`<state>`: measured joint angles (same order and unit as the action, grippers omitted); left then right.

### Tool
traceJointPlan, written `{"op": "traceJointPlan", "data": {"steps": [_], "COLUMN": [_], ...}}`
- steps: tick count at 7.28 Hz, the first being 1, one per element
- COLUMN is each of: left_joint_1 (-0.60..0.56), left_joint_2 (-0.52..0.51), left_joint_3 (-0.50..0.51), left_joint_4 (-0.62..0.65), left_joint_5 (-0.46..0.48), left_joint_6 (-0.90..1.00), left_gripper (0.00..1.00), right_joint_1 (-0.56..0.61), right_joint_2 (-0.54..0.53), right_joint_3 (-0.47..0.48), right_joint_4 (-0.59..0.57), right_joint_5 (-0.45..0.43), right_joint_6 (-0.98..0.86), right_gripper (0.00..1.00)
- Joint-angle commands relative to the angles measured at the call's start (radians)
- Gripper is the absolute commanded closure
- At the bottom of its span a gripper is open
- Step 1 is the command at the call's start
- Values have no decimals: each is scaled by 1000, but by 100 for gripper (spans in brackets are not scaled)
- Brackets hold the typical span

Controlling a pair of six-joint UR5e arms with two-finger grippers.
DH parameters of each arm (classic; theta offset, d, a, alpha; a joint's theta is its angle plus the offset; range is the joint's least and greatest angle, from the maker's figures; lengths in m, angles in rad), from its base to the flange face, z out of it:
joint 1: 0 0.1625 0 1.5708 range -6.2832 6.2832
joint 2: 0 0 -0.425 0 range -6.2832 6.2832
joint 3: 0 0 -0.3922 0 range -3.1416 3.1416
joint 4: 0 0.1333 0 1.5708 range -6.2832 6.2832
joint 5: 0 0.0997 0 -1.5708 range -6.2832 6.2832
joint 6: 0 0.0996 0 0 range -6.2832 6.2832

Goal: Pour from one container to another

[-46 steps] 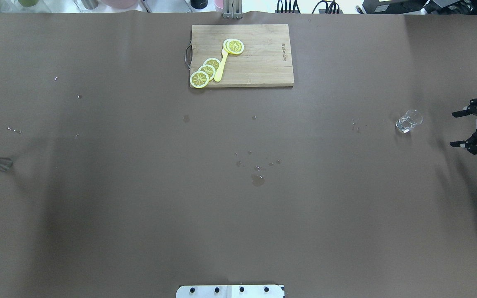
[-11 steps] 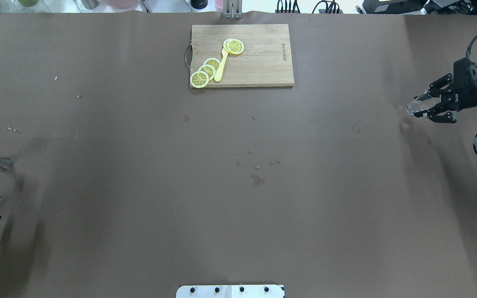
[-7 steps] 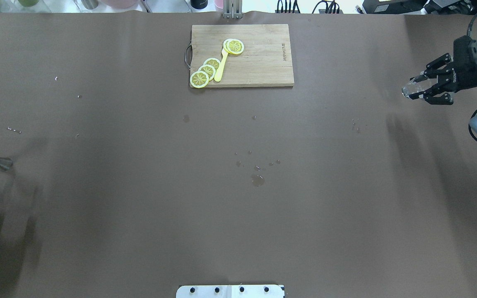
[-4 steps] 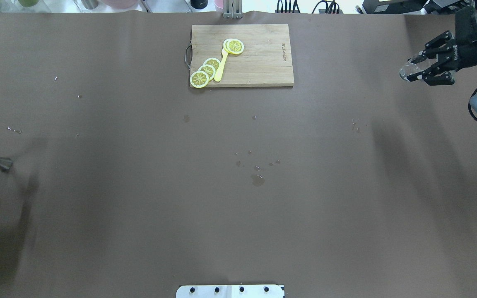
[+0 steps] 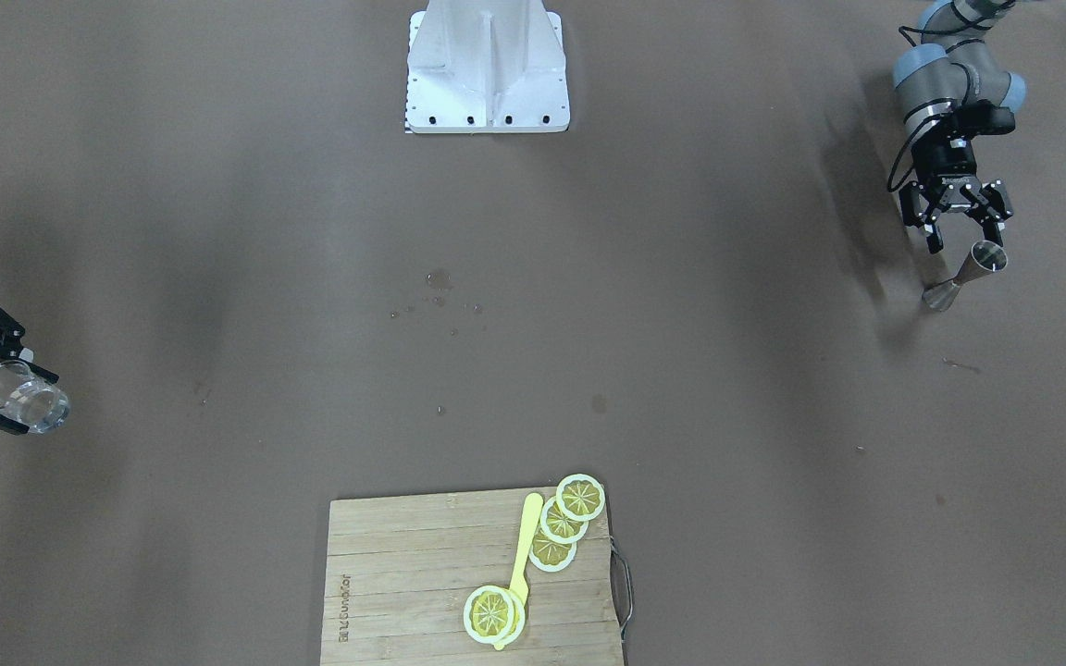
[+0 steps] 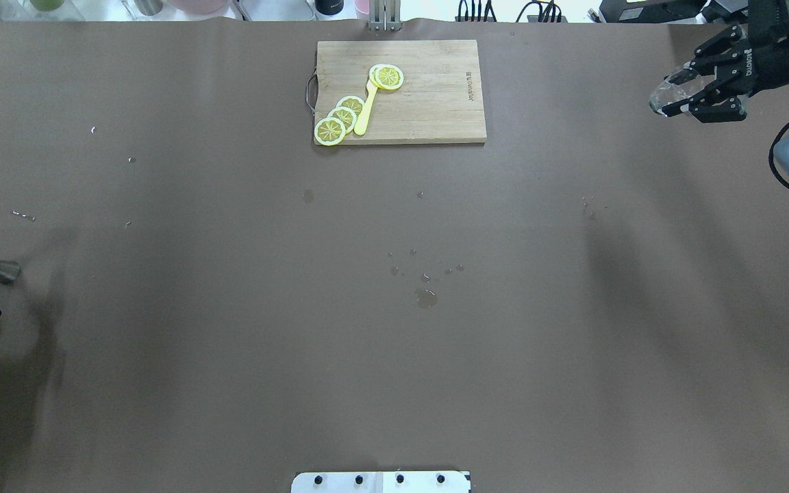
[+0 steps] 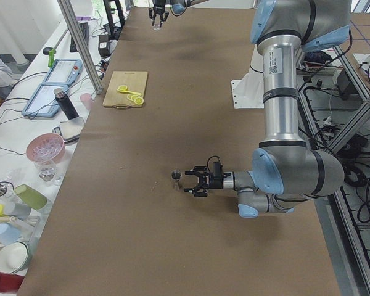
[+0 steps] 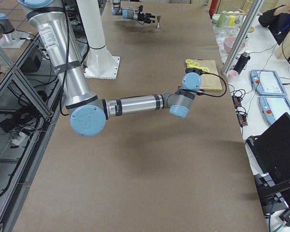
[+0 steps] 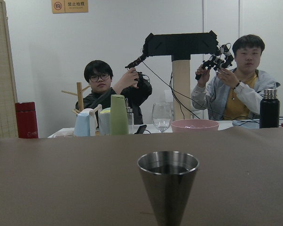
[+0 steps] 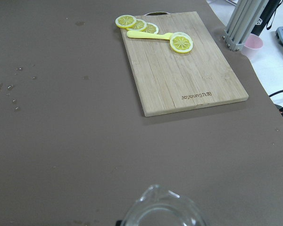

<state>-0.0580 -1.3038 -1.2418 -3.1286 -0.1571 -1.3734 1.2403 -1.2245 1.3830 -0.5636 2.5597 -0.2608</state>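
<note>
Right gripper point(image 6: 682, 92): jaws closed partway on the clear glass point(image 6: 665, 96), pinching its sides and holding it off the brown table point(image 6: 230, 342) at the far right edge. We judge it's raised for the carry across. Liquid in it: can't tell, too clear. Left gripper point(image 5: 959, 227): jaws wide, empty, just in front of the steel jigger point(image 5: 963, 277), which stands upright at the far left. The wrist cam centres on the jigger, so prob. lined up to grasp & steady it. The jigger's top cup looks dark inside; fill unclear.
</note>
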Motion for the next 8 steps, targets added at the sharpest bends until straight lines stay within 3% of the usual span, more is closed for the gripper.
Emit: {"op": "traceJointPlan", "data": {"steps": [1, 2, 4, 6, 8], "left_joint_1": [-64, -69, -68, -68, -75], "left_joint_2": [-15, -22, -19, -12, -11], "left_joint_3": [-1, -1, -49, -87, -87], "left_joint_4": [54, 92, 344, 381, 384], "left_joint_5": [-56, -59, -59, -59, -61], "left_joint_6": [-7, -56, -285, -306, -308], "left_gripper": [10, 13, 14, 15, 22], "right_joint_1": [-5, -11, -15, -21, -21], "right_joint_2": [-1, -1, 11, 10, 11], "right_joint_3": [25, 25, 30, 31, 31], "right_joint_4": [-24, -36, -81, -82, -85], "right_joint_5": [-4, -10, -10, -16, -19], "right_joint_6": [0, 0, -2, -2, -2], "right_gripper": [100, 100, 100, 100, 100]}}
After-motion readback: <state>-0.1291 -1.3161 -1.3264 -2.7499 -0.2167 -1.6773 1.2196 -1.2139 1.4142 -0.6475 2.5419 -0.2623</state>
